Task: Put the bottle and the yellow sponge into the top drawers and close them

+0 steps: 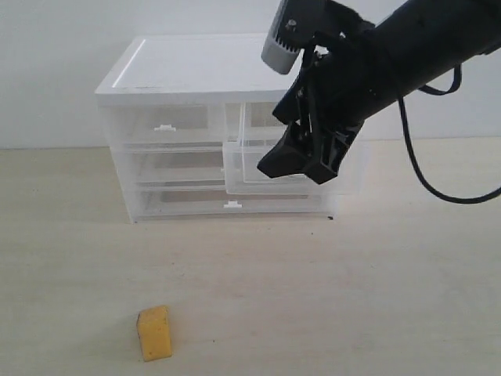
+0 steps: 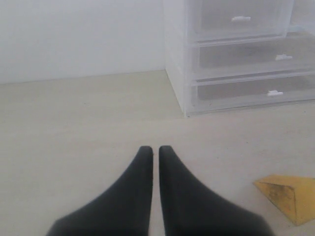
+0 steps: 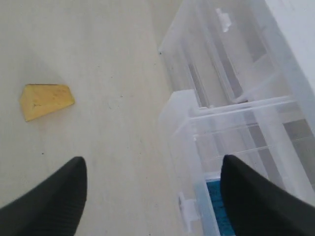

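Note:
The yellow sponge [image 1: 155,332] lies on the table near its front edge, left of centre; it also shows as a wedge [image 2: 290,195] beside my left gripper [image 2: 154,149], which is shut on nothing and hovers well above the table. The right top drawer [image 1: 250,168] stands pulled out of the cabinet. My right gripper [image 1: 301,163] hangs open just over it, with nothing between its fingers. The bottle's teal label [image 3: 219,209] shows inside that drawer, close to one fingertip [image 3: 231,169]. The left top drawer [image 1: 168,121] is pushed in.
The white-topped cabinet [image 1: 196,66] stands at the back of the table against a white wall, its two full-width drawers [image 1: 227,202] pushed in. A black cable [image 1: 419,168] loops down from the right arm. Bare tabletop lies between the sponge and the cabinet.

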`<state>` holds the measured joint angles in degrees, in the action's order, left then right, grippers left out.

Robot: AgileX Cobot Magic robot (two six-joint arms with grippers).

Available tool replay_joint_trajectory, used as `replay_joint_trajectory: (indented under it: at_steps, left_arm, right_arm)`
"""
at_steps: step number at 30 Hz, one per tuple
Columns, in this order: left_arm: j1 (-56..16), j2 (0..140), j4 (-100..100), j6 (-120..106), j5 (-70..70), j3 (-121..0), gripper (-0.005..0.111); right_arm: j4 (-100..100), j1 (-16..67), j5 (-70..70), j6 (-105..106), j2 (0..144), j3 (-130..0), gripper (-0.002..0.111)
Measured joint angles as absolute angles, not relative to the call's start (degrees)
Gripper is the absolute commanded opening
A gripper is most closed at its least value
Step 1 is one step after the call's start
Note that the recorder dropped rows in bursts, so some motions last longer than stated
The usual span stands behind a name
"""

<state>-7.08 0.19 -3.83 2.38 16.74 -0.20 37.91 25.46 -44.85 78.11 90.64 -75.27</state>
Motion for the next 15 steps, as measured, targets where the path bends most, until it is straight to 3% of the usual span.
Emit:
replay_joint_trajectory:
  at_steps: [13, 15]
  left_arm:
    - [-7.1, 0.2, -3.8, 2.4, 16.7, -0.2, 0.004]
    - [-7.1, 0.2, -3.8, 2.4, 16.7, -0.2, 0.004]
  right_arm:
    - [38.1, 25.5, -44.0, 79.5, 101.8, -82.6, 0.064]
    - [38.1, 25.5, -43.6, 80.1, 102.3, -82.6, 0.056]
